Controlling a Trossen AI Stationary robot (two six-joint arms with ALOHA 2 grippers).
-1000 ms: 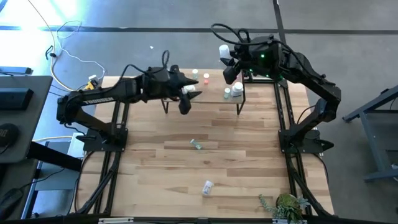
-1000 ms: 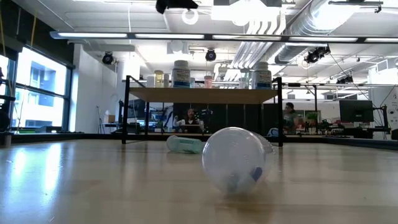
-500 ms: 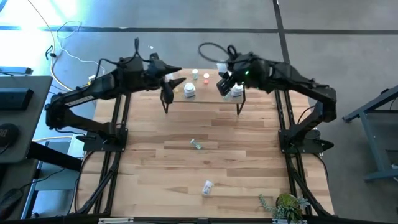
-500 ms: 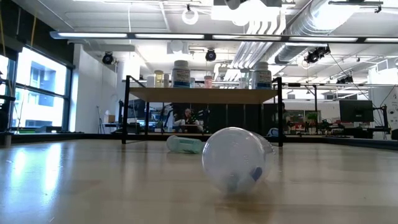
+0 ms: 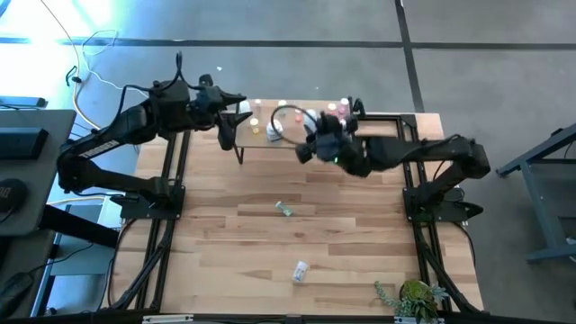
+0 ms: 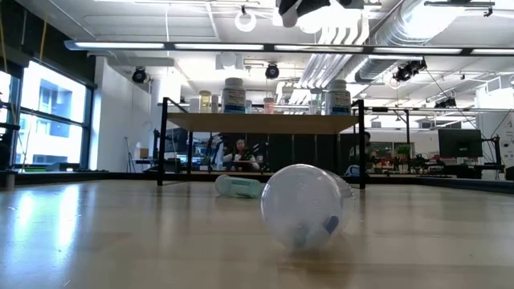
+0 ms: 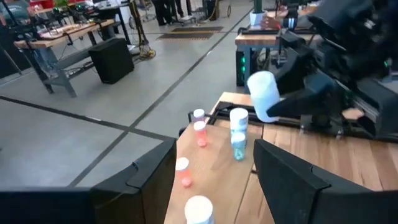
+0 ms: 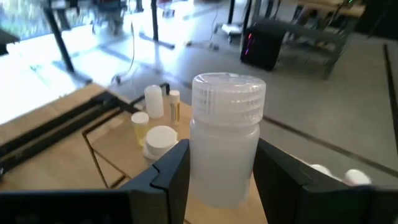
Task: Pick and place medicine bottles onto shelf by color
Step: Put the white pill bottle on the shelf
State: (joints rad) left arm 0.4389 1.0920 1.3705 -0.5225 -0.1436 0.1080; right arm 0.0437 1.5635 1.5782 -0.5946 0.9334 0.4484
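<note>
Both arms have shifted since the earlier frame: the left pincer [image 5: 236,106] has pulled back to the shelf's left end, and the right pincer [image 5: 306,148] has swung in from the shelf's right end to its front edge, near the middle.

Right pincer is clamped on a white bottle [image 8: 225,146] with a ribbed white cap, held upright between the fingers [image 8: 171,171]. Same bottle shows in the left wrist view too [image 7: 263,95].

Left pincer holds nothing, fingers [image 7: 152,177] partly open, hovering over the shelf [image 5: 270,139].

On the shelf: a white-capped clear bottle [image 7: 238,135], pink and orange small ones [image 7: 199,133], a white cap close to the camera [image 7: 198,210]. Yellowish and white bottles [image 8: 140,127] sit at the other end.

Two bottles lie tipped on the counter [image 5: 360,243]: a greenish one [image 5: 284,210] mid-counter, and a clear one [image 5: 301,270] nearer the front edge, which looms large in the low view [image 6: 303,205]. A small plant [image 5: 412,297] sits at the front right corner.
</note>
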